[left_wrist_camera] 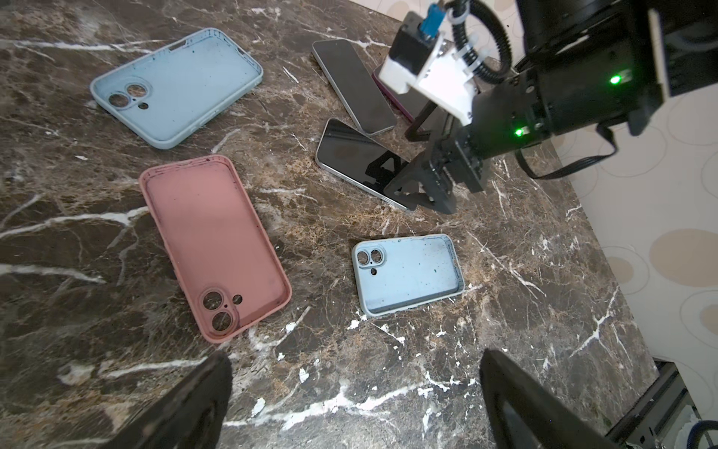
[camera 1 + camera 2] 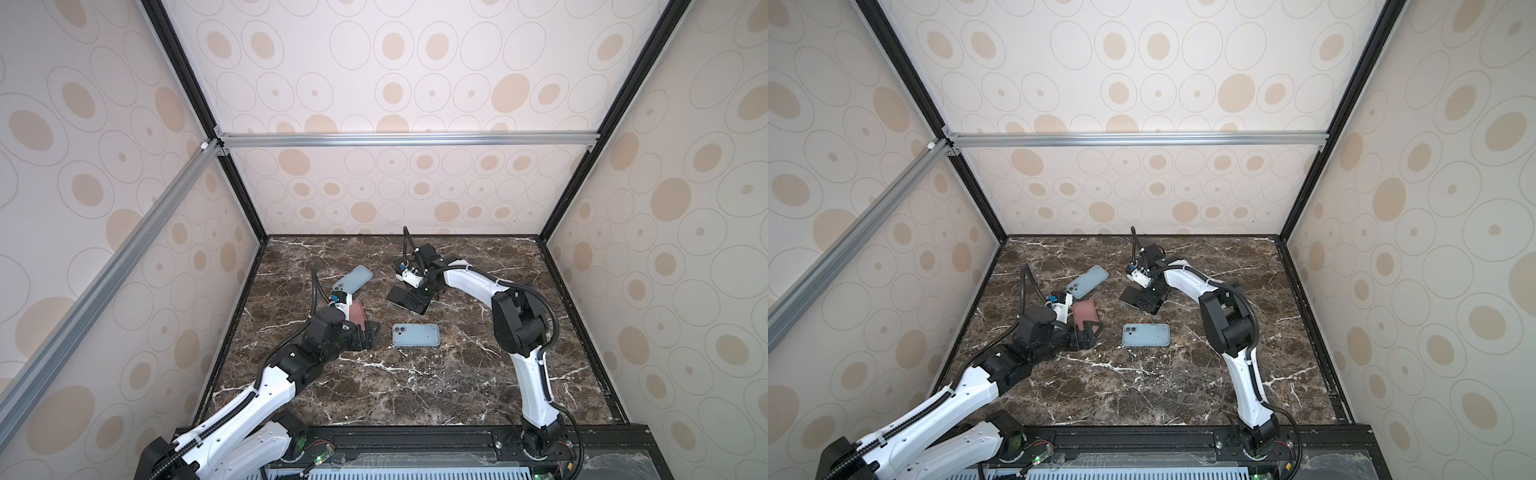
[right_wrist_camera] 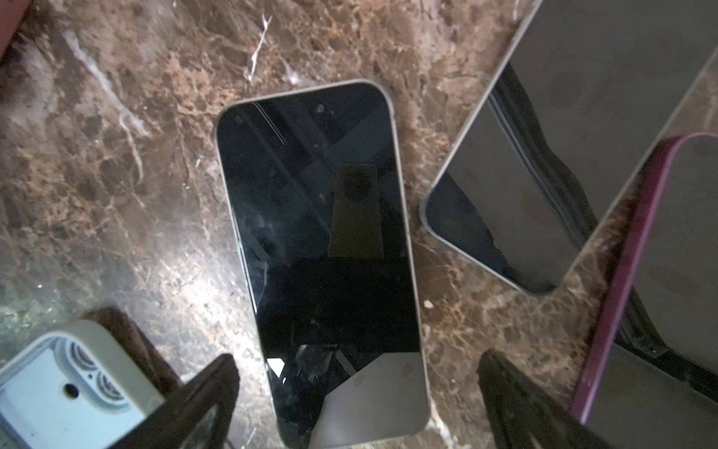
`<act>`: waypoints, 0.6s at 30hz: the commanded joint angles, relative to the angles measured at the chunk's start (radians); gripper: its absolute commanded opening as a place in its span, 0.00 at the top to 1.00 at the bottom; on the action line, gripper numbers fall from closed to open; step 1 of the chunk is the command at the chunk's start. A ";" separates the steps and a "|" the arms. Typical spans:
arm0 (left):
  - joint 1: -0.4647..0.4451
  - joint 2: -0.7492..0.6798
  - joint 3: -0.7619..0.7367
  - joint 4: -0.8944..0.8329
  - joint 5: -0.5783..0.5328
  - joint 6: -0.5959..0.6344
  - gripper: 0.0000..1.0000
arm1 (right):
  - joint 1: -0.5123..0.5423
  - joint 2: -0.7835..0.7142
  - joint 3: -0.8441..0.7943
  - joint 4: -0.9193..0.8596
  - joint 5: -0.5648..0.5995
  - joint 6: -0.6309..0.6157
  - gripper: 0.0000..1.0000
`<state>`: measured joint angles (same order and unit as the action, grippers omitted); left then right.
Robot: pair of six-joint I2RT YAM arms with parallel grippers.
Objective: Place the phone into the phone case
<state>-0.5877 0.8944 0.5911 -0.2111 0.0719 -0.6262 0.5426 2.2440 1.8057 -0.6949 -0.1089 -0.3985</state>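
Note:
Three empty cases lie open side up on the marble: a pink phone case (image 1: 213, 245), a pale blue one (image 1: 408, 272) at the centre and another blue one (image 1: 178, 85) further back. A black phone (image 3: 322, 252) lies screen up beyond the centre blue case (image 2: 415, 335). My right gripper (image 3: 361, 404) is open just above it, its fingers either side of the phone's near end without touching it. My left gripper (image 1: 353, 404) is open over bare marble next to the pink case (image 2: 1086, 313), holding nothing.
A second dark phone (image 3: 544, 155) and a phone in a purple case (image 3: 660, 272) lie close beside the one under my right gripper (image 2: 415, 300). Patterned enclosure walls ring the marble table (image 2: 415, 395). My left arm covers part of the pink case in both top views.

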 commanded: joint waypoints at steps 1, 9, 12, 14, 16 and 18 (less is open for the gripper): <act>0.004 -0.033 0.001 -0.036 -0.026 0.026 0.00 | 0.016 0.043 0.054 -0.051 0.018 -0.014 0.02; 0.004 -0.048 0.007 -0.050 -0.032 0.040 0.00 | 0.025 0.083 0.087 -0.059 0.009 -0.004 0.03; 0.004 -0.051 0.008 -0.055 -0.034 0.043 0.00 | 0.027 0.098 0.102 -0.075 0.009 -0.003 0.04; 0.003 -0.054 0.008 -0.055 -0.037 0.044 0.00 | 0.028 0.106 0.107 -0.084 0.006 -0.005 0.05; 0.004 -0.060 0.007 -0.057 -0.041 0.043 0.00 | 0.031 0.111 0.110 -0.090 0.002 -0.004 0.06; 0.003 -0.066 0.007 -0.057 -0.046 0.044 0.00 | 0.031 0.119 0.116 -0.096 -0.003 -0.002 0.07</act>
<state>-0.5854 0.8509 0.5907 -0.2520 0.0513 -0.6048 0.5625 2.3287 1.8996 -0.7425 -0.1024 -0.3935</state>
